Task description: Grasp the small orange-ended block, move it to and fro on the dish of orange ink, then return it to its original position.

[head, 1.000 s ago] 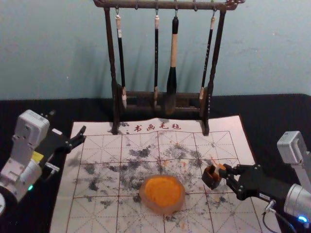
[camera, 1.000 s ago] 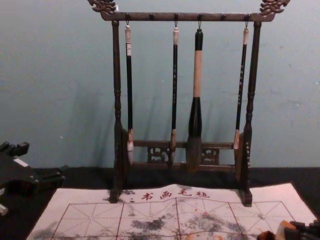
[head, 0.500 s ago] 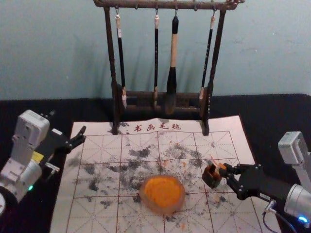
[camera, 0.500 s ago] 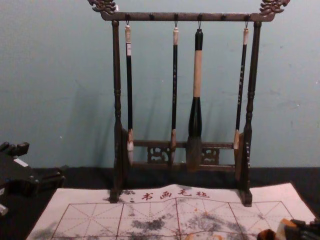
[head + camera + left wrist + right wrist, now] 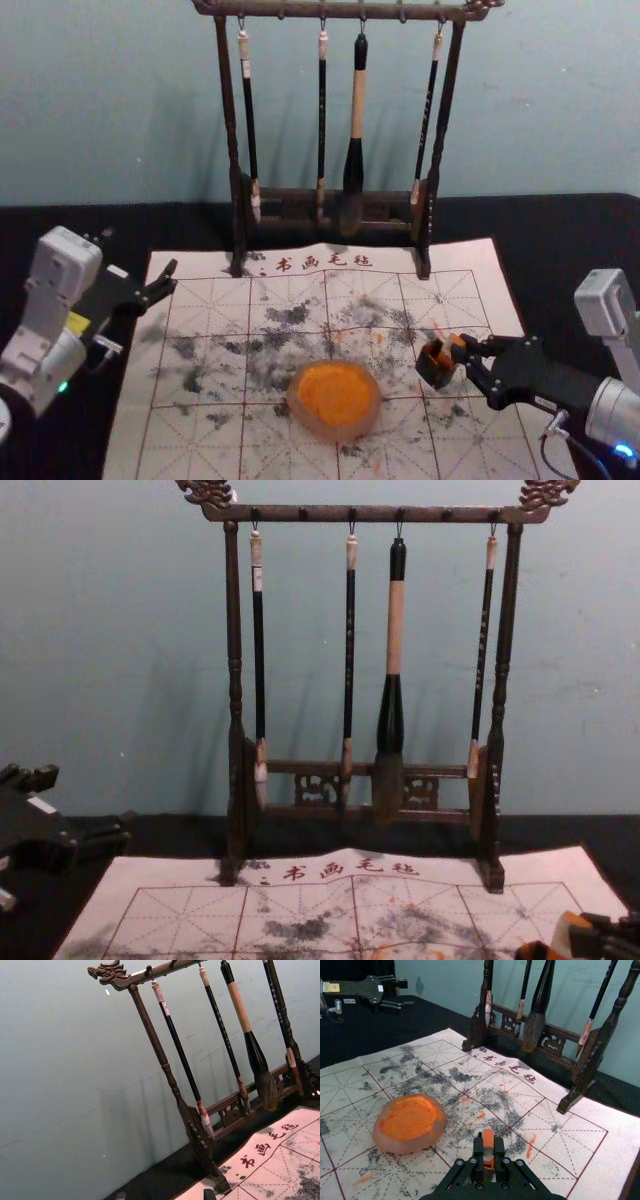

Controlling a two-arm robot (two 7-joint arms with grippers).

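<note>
- Right hand (image 5: 466,349), right of the rounded dish (image 5: 340,432), clamps the block (image 5: 488,1138), partly hiding it.
- Left hand (image 5: 140,251) parked at left, wide open, empty.

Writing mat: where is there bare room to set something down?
The writing mat is smudged but free between the ink dish and the brush rack, and leftward from the dish toward the left hand. It is crowded right of the dish, where the dark box, the right hand and its orange-ended block bunch together.
</note>
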